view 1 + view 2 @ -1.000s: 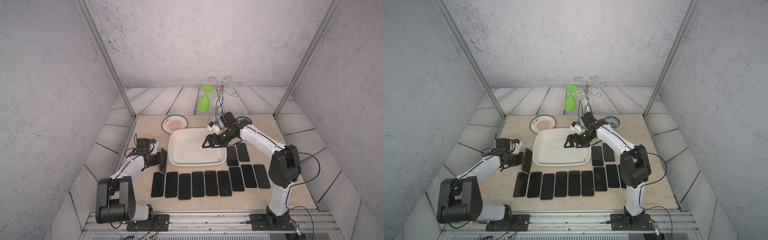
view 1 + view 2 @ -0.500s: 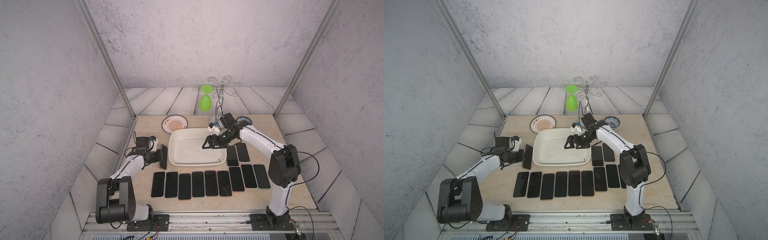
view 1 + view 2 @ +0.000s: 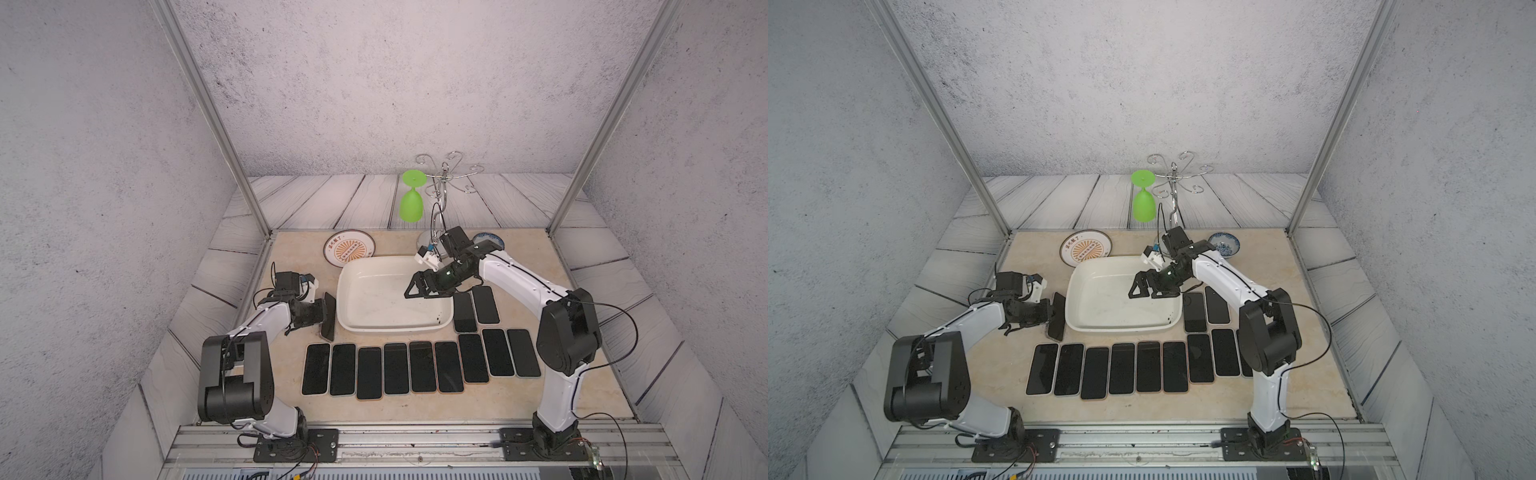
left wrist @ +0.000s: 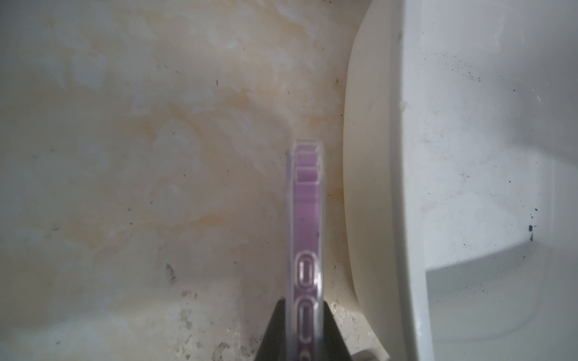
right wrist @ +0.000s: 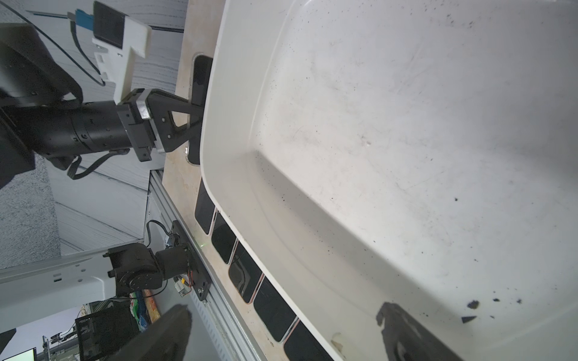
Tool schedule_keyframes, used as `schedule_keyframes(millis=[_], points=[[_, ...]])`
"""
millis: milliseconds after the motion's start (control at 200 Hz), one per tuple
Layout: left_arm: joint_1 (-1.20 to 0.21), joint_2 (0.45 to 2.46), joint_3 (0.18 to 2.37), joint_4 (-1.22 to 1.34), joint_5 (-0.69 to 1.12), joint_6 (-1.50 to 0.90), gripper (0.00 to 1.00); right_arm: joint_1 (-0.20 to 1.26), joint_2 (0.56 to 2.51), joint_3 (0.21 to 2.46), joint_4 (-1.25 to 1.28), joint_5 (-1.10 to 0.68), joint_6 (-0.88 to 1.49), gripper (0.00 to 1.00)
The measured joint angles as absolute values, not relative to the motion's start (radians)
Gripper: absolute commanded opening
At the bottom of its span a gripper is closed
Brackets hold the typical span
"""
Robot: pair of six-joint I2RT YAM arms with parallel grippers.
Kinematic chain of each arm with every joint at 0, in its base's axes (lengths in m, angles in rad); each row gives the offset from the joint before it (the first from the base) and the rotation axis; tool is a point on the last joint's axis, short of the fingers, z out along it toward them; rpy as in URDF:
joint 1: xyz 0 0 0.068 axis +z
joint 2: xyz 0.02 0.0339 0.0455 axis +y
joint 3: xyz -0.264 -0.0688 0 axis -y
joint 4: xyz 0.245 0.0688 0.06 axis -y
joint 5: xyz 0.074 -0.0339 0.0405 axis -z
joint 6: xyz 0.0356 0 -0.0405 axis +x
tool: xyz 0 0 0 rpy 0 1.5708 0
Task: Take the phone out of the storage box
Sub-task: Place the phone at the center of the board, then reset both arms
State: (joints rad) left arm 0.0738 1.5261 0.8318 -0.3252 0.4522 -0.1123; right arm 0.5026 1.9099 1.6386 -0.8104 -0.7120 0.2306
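- Row of phones [image 3: 415, 368]: flat on table, nearest.
- Phone [image 3: 329, 316]: on edge, outside storage box [image 3: 390, 329], just beside its left wall. Clamped in left gripper [image 3: 326, 313]. Lower edge perhaps touching the table, unclear.
- Box: apparently empty.
- Right gripper [image 3: 422, 291]: jaws spread, nothing held, above box.
- Step: set-down.
- Next: lay flat, then release.

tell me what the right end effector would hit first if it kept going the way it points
Probably the bare floor of the white box: the open right end effector hangs over it, tilted down. Nothing lies between. Depth is unclear, so possibly its far wall instead.
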Motion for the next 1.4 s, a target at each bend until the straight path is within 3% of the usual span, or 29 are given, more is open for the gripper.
schedule_keyframes(millis=[80,125,160,801,981,1026,1046,1241,1401], points=[[0.078,1.526,0.834,-0.337,0.432,-0.107,0.37,0.503,1.911,1.639,-0.81,-0.717,0.231,0.99],[0.082,1.526,0.836,-0.346,0.416,-0.097,0.61,0.503,1.911,1.639,-0.81,-0.72,0.23,0.99],[0.084,1.527,0.842,-0.356,0.408,-0.101,0.68,0.503,1.911,1.638,-0.81,-0.723,0.23,0.99],[0.096,1.623,0.978,-0.391,0.292,-0.136,0.71,0.503,1.911,1.56,-0.804,-0.731,0.231,0.99],[0.099,1.484,0.992,-0.463,0.241,-0.191,0.75,0.503,1.889,1.546,-0.813,-0.675,0.231,0.99],[0.099,1.394,0.992,-0.466,0.239,-0.206,0.8,0.503,1.851,1.53,-0.81,-0.622,0.233,0.99],[0.1,1.355,0.992,-0.463,0.237,-0.215,0.99,0.503,1.827,1.52,-0.81,-0.598,0.233,0.99],[0.101,0.907,0.902,-0.228,0.244,-0.299,0.98,0.501,1.382,1.288,-0.643,-0.15,0.235,0.99],[0.101,0.831,0.672,-0.014,0.133,-0.319,0.98,0.44,0.95,0.75,-0.127,0.372,0.192,0.99]])
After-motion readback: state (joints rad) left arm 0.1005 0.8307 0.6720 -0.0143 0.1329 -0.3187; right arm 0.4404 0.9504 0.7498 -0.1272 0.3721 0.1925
